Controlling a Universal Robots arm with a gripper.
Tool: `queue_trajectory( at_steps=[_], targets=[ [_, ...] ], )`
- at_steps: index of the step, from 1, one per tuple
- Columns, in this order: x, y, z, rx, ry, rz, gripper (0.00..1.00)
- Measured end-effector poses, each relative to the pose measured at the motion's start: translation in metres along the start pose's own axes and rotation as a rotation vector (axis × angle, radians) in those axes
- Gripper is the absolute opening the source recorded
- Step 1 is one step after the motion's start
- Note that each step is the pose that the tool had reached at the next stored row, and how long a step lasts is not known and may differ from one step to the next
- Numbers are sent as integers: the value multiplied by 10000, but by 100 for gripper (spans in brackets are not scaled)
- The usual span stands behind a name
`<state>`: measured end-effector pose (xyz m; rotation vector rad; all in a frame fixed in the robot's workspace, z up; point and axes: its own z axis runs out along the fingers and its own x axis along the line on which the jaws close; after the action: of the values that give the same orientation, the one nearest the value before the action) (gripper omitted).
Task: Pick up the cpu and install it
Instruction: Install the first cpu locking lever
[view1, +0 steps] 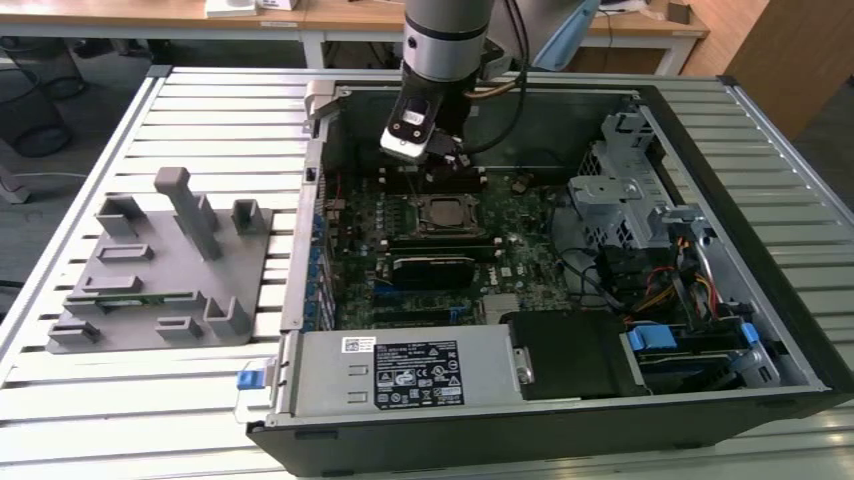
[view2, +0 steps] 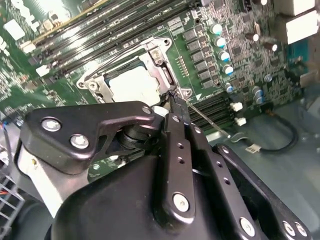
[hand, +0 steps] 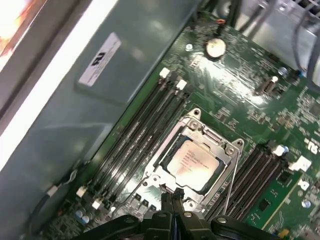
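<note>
Slatted metal table (view1: 80, 400) carries an open computer case (view1: 534, 445), and on its motherboard (hand: 235, 85) the cpu (hand: 192, 159) lies in the socket (hand: 200, 125), with the gripper (hand: 172, 196), fingers pressed together and empty, at the socket's edge, so seating looks done and latching wants delicacy.

Nothing readable tbh: stickers (view1: 415, 372) on the power supply (view1: 320, 392), a label (hand: 100, 59) on the case wall (hand: 135, 100) and print on the cpu (hand: 192, 161) lid, all too tiny.
</note>
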<state>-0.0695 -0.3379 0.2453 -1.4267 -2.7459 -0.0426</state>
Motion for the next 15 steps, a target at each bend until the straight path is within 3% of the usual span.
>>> queue_trajectory(
  at_steps=[6,15],
  targets=[
    [0,0,4,57,3,-1038,11],
    [-2,-1,7,118,6,-2172,11]
  ],
)
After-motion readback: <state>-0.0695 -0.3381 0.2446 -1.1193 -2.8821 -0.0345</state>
